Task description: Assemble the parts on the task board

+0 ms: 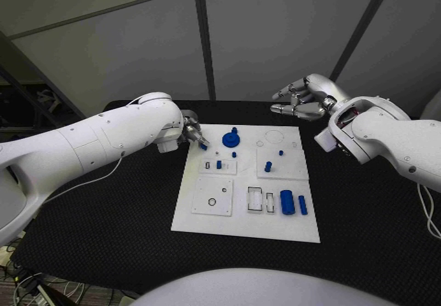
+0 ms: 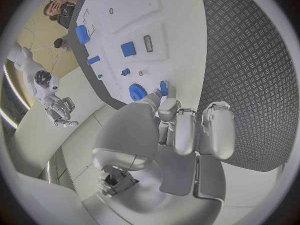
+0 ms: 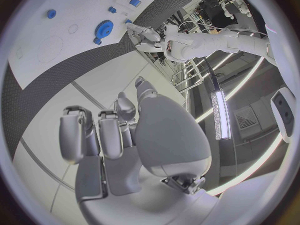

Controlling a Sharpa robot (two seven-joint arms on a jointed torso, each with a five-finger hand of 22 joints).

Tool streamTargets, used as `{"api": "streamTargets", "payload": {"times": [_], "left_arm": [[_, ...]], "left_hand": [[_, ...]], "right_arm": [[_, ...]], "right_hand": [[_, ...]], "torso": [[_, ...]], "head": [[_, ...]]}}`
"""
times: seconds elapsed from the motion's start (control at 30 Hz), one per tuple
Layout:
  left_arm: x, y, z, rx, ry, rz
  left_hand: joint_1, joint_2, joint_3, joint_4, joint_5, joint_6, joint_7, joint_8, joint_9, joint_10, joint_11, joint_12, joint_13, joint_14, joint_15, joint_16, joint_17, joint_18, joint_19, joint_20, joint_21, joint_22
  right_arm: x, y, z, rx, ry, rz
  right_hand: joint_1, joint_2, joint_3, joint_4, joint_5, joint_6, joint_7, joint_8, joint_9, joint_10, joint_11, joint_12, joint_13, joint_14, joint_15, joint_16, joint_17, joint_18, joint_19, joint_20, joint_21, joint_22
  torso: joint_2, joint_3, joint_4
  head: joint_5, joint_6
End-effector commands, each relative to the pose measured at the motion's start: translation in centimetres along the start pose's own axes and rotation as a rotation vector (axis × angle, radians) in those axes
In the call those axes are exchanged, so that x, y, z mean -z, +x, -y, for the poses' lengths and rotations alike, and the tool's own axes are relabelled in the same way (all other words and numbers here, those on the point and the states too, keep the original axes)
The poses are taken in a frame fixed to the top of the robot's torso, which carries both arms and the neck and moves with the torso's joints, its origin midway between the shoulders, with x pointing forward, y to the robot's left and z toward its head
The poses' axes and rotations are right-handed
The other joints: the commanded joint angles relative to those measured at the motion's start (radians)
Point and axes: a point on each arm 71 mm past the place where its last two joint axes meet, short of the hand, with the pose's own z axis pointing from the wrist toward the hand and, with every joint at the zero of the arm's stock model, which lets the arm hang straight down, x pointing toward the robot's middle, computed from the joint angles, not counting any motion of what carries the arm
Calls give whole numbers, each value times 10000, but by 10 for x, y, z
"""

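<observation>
The left robot hand [image 1: 194, 135] pinches a small blue plastic peg [image 1: 203, 146] over the far-left corner of the white task board [image 1: 213, 223], probably to seat it; the right robot hand [image 1: 301, 99] hovers beyond the board, fingers curled and empty.

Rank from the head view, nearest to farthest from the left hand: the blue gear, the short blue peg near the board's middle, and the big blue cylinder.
1. Blue gear, just beside the left hand at the board's far edge.
2. Short blue peg, mid-board.
3. Big blue cylinder, near-right part of the task board.
</observation>
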Motion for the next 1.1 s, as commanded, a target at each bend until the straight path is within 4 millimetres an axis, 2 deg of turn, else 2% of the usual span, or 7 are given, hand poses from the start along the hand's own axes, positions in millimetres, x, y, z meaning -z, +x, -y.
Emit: {"api": "streamTargets", "payload": {"times": [0.03,0.17,0.4,0.57,0.77,1.1], "left_arm": [[4,0,-1,653,201,1],[12,0,-5,883,358,95],[28,5,-9,1063,684,465],[38,12,-9,950,893,877],[44,21,-9,792,1012,1093],[47,36,-9,311,1048,1084]], "left_hand": [[-213,-103,1304,-1105,71,-2,-44,57,187,57,-2,-19,-8,610,11,8,1014,-29,29,-25,26,985],[-478,-253,1740,-1195,57,-3,-54,133,299,95,-17,-6,-9,611,5,11,1017,-31,40,-29,26,1009],[-619,-340,1913,-1230,50,12,-71,191,367,130,-28,18,4,613,-6,16,1023,-32,48,-35,27,1022],[-677,-391,2032,-1269,51,17,-89,242,423,154,-44,30,9,614,-18,18,1025,-35,59,-43,35,1038],[-717,-429,2124,-1301,49,10,-97,276,463,151,-53,4,-24,615,-27,19,1026,-35,61,-51,33,1041],[-790,-473,2260,-1340,48,7,-109,337,532,167,-65,-11,-51,616,-39,22,1030,-34,63,-63,26,1045]], "right_arm": [[0,0,-1,10,-86,-56],[0,-1,0,13,-68,-41],[0,-2,1,21,-40,-20],[0,-2,1,20,-38,-25],[-1,-1,1,17,-42,-39],[-1,-1,1,16,-48,-61]], "right_hand": [[-61,54,-41,21,40,38,4,62,-10,-27,-4,3,8,639,-50,-52,975,205,-24,-25,-51,353],[-61,54,-41,21,40,38,4,62,-10,-27,-4,3,8,639,-50,-52,975,205,-24,-25,-51,353],[-53,63,-39,18,49,46,2,68,-9,-34,-6,-4,-3,637,-52,-61,967,207,-27,-27,-57,345],[-53,63,-39,18,49,46,2,68,-9,-34,-6,-4,-3,637,-52,-61,967,207,-27,-27,-57,345],[-53,63,-39,18,49,46,2,68,-9,-34,-6,-4,-3,637,-52,-61,967,207,-27,-27,-57,345],[-55,62,-43,20,49,48,2,70,-9,-33,-6,-1,-2,637,-53,-63,966,208,-30,-28,-62,338]], "torso": [[1,2,4],[-2,-4,9],[-7,10,12],[-6,2,5],[5,8,-24],[6,1,-11]], "head": [[12,1],[13,-18],[51,-53],[83,-60],[141,-63],[140,-91]]}}
